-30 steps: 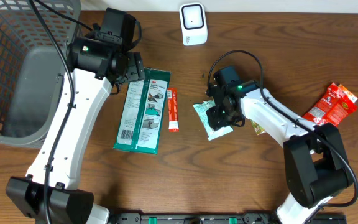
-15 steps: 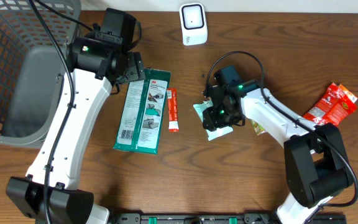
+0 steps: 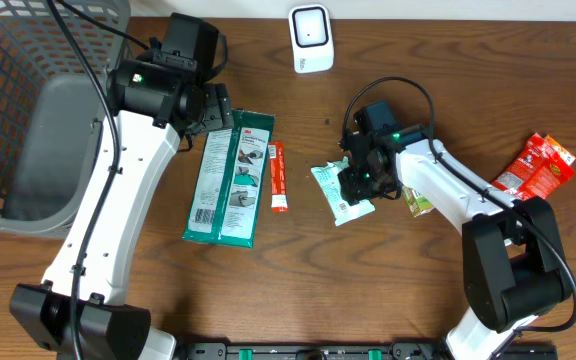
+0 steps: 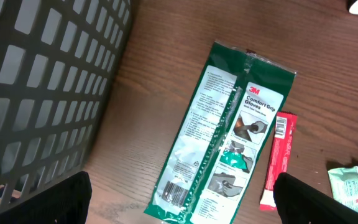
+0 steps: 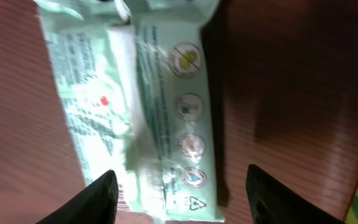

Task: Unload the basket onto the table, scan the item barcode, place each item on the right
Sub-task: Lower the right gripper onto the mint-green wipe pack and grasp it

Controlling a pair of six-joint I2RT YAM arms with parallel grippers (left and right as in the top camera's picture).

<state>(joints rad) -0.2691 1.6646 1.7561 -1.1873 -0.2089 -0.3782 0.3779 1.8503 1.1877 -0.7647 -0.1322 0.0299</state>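
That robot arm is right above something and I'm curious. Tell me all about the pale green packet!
The pale green packet is a soft, crinkly plastic-looking pouch with small print and a row of round symbols. It lies flat and askew on the wooden table. The right gripper is over it, jaws apart; I can't tell if it touches.

Overhead looks straight down on the whole table (image 3: 308, 290). Left wrist slants onto the green glove pack (image 4: 229, 130) — right wrist sits close above the pale packet (image 5: 154, 112); overhead shows both.

Basket (image 3: 8, 60) far left; glove pack (image 3: 230, 180) just left of tube (image 3: 278, 177); scanner (image 3: 310, 38) behind them.
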